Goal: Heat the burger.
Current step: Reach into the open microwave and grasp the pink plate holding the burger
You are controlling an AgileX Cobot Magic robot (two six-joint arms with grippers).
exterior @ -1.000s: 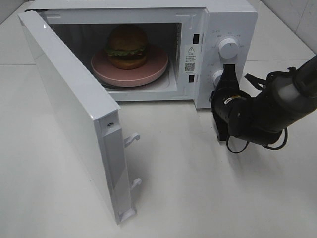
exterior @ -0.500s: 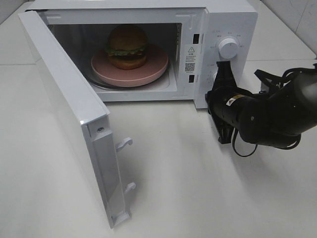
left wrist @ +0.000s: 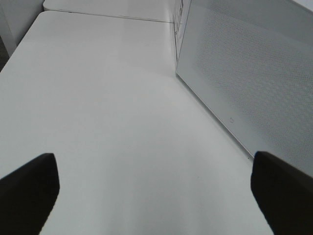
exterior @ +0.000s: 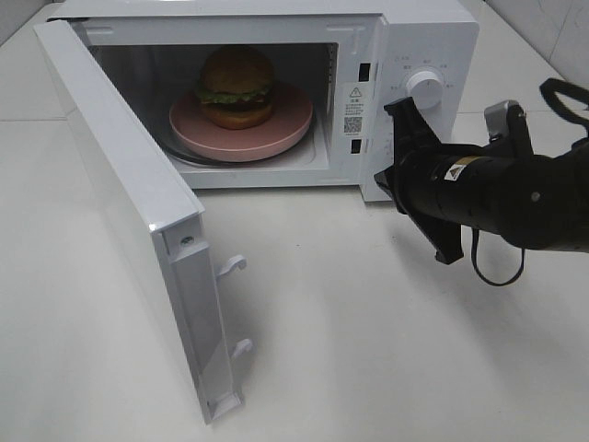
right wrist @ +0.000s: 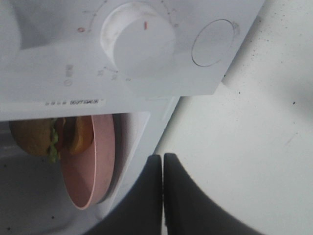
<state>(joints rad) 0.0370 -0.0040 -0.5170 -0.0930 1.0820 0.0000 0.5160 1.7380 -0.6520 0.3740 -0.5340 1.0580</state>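
Right pincer [right wrist: 162,158] closed beside open microwave [exterior: 433,37], burger [exterior: 236,85] on pink plate [exterior: 287,124] inside

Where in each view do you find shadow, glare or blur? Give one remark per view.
Exterior high: sharp, evenly lit; the burger sits dimmer inside the microwave. Left wrist: the left fingers are dark, soft-edged blobs; the door mesh is crisp. Right wrist: the right fingers are blurred; the knob looks washed out.

Open door [exterior: 129,203] left of unblocked microwave mouth [exterior: 304,69].
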